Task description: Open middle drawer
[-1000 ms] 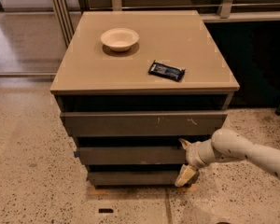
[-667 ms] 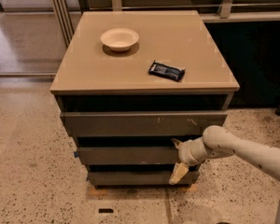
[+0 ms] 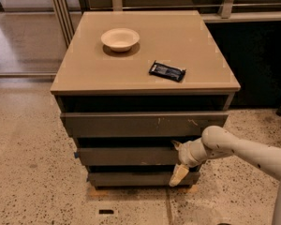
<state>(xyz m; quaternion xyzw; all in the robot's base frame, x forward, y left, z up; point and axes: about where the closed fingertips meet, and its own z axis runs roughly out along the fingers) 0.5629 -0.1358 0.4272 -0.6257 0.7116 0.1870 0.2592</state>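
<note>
The middle drawer (image 3: 126, 156) is a plain dark grey-brown front with a small blue bit at its left end, set between the scratched top front (image 3: 140, 124) and the narrow bottom front (image 3: 136, 178). My gripper (image 3: 177, 161) is at the right part of the middle drawer's front. Its fingers are apart: one fingertip (image 3: 175, 145) sits at the drawer's top edge, and the other pale finger (image 3: 179, 176) hangs below its bottom edge. The white arm (image 3: 243, 149) reaches in from the right.
A cream bowl (image 3: 120, 38) and a black packet (image 3: 167, 71) lie on the tan cabinet top (image 3: 84, 74). The cabinet stands on speckled floor (image 3: 33, 172). Dark panels stand behind at the right, and glass door frames at the back left.
My gripper has moved a little to the left along the middle drawer's front. The drawer fronts look unmoved.
</note>
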